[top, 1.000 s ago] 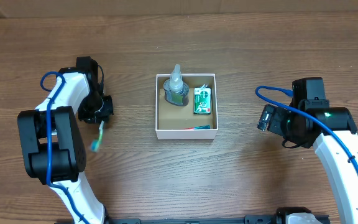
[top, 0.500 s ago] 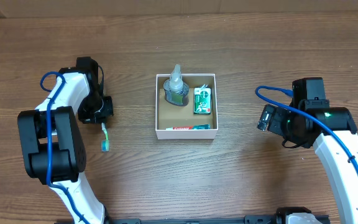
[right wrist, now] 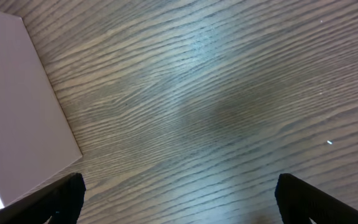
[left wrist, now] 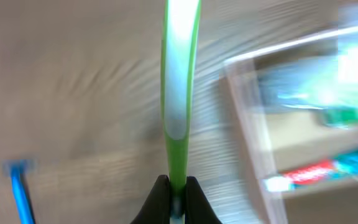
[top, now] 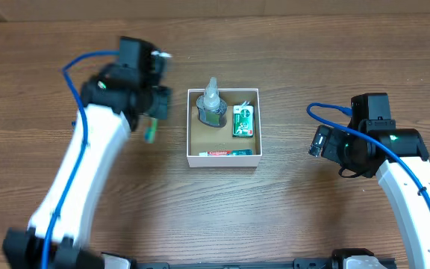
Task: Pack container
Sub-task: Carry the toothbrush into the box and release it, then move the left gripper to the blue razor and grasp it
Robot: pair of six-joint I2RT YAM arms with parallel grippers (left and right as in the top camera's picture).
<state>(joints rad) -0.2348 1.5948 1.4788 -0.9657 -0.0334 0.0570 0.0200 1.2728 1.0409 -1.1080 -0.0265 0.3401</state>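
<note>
Left gripper: jaws narrow, pinched on one end of a green-and-white toothbrush, which runs from the fingertips toward 12 o'clock in the blurred wrist view. Whether the brush touches the wooden table I cannot tell. A blue razor shows at 9 o'clock of the fingertips. From overhead the brush hangs at 9 o'clock of the container, just beside its left wall and apart from it; nothing lies between the two. The container sits mid-table, a white-walled square box with a brown floor. Inside it, count three: one clear bottle standing at 11 o'clock, one green packet lying flat at 2 o'clock, one toothpaste tube lying along the wall at 6 o'clock. Count one toothbrush, one container. Right gripper: jaws wide, nothing between them, bare table below, a corner of the container at 9 o'clock in its wrist view. From overhead it sits at 3 o'clock of the container, well apart.
</note>
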